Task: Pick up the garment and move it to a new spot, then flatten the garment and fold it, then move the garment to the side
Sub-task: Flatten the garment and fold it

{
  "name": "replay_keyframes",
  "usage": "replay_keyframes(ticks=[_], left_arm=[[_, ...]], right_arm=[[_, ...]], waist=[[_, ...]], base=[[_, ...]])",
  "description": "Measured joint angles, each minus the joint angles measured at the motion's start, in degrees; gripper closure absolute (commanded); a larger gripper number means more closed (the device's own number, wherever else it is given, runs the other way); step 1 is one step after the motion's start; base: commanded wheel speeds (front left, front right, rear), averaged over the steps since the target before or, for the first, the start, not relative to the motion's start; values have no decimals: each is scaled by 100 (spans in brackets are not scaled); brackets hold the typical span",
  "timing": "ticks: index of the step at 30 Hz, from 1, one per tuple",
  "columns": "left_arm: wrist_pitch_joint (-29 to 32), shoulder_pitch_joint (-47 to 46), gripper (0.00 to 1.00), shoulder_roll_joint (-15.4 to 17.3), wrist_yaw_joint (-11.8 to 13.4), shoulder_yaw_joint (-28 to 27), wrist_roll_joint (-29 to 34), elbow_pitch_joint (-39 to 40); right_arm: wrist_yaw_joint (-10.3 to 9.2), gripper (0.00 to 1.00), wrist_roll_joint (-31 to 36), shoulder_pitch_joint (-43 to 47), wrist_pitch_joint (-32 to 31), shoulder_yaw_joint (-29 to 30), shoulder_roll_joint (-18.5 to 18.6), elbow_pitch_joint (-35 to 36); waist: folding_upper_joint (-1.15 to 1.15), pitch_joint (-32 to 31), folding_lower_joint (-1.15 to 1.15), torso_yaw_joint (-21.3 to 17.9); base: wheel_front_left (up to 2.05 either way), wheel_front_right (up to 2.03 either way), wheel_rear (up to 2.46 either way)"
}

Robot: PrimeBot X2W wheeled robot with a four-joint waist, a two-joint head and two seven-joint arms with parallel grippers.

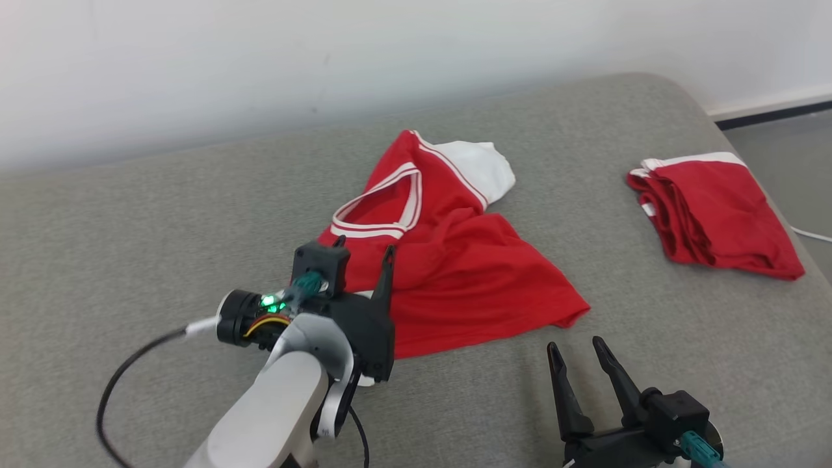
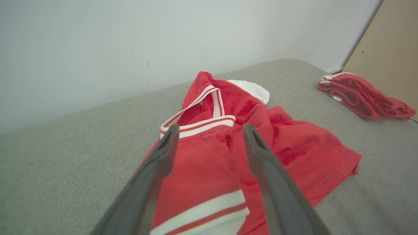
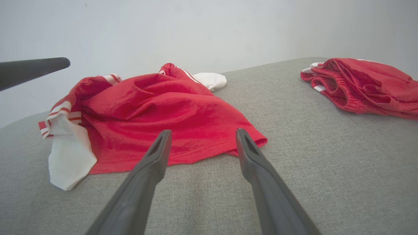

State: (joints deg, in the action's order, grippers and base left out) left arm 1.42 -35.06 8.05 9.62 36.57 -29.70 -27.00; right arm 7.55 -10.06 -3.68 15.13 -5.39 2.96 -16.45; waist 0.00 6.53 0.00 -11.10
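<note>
Seen from the head: a red shirt (image 1: pixel 468 260) with white-and-red striped trim lies crumpled near the middle of a grey cushion (image 1: pixel 162 247), which runs back to a white wall (image 1: pixel 260 65). Its V-shaped collar faces up and a white sleeve sticks out at the far side, towards the wall. The hem spreads towards the near right.

The left gripper (image 1: pixel 364 247) is at the shirt's near left edge, by the collar. Its two dark fingers are spread apart with nothing between them. From the left wrist, the gripper (image 2: pixel 211 128) frames the shirt (image 2: pixel 202 163) at the collar band, and a striped white cuff lies below. From the right wrist, one finger of the left gripper (image 3: pixel 39 67) comes in at the upper left, above the cloth and clear of it.

The right gripper (image 1: pixel 575 344) sits near the hem corner, low over bare cushion – jaws wide, holding nothing. From the right wrist, its fingertips (image 3: pixel 203 131) stop just short of the shirt (image 3: pixel 169 111), not touching.

A second red garment (image 1: pixel 708 214), folded and white-edged, rests well apart by the cushion's right edge (image 2: pixel 362 96) (image 3: pixel 365 85). A pale wooden panel (image 2: pixel 388 49) stands behind it, and a black cable (image 1: pixel 130 370) loops from the left wrist.
</note>
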Motion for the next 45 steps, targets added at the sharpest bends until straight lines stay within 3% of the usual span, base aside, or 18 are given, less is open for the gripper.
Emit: replay_keyframes(ticks=[15, 16, 17, 18, 24, 27, 33, 35, 41, 43, 45], left_arm=[[1616, -839, 0, 215, 486, 531, 583, -795], [1637, -875, 38, 224, 501, 532, 587, -801], [1678, -909, 91, 232, 501, 530, 587, -800], [1685, -943, 100, 226, 502, 528, 586, -794], [1450, -1280, 100, 47, 437, 453, 515, -631], [1096, -1612, 100, -186, 246, 319, 369, -509], [7, -2302, 100, -495, -120, -31, -441, 20], [-368, -2458, 100, -483, -224, 51, -1112, 394], [-1564, -3070, 100, -526, -55, 363, -2494, 1311], [-1629, -3143, 100, -530, 37, 183, -2797, 1578], [-1644, -3086, 100, -535, 143, -331, -2937, 1998]], right_arm=[[0, 0, -149, -43, 0, 46, 1, 75], [0, 0, -155, -49, 0, 40, 1, 74], [0, 0, -156, -59, 0, 32, 1, 75], [0, 0, -166, -74, 0, 25, 0, 75], [0, 0, -188, -104, 0, 16, 1, 76], [0, 0, -191, -139, 0, -11, 0, 69], [0, 0, -202, -180, 0, -83, 1, 52], [0, 0, -204, -195, 0, -121, 1, 32], [0, 0, -212, -207, 0, -129, 1, 3], [0, 0, -212, -213, 0, -121, 1, 8], [0, 0, -212, -220, 0, -120, 1, 18]], waist=[[0, 285, 0, -501], [0, 296, 0, -507], [0, 304, 0, -509], [0, 309, 0, -506], [0, 331, 0, -443], [0, 349, 0, -422], [0, 363, 0, -439], [0, 363, 0, -462], [0, 368, 0, -469], [0, 381, 0, -428], [0, 399, 0, -373]], base=[[0, 0, 0], [0, 0, 0], [0, 0, 0], [0, 0, 0], [0, 0, 0], [0, 0, 0], [0, 0, 0], [0, 0, 0], [0, 0, 0], [0, 0, 0], [0, 0, 0]])
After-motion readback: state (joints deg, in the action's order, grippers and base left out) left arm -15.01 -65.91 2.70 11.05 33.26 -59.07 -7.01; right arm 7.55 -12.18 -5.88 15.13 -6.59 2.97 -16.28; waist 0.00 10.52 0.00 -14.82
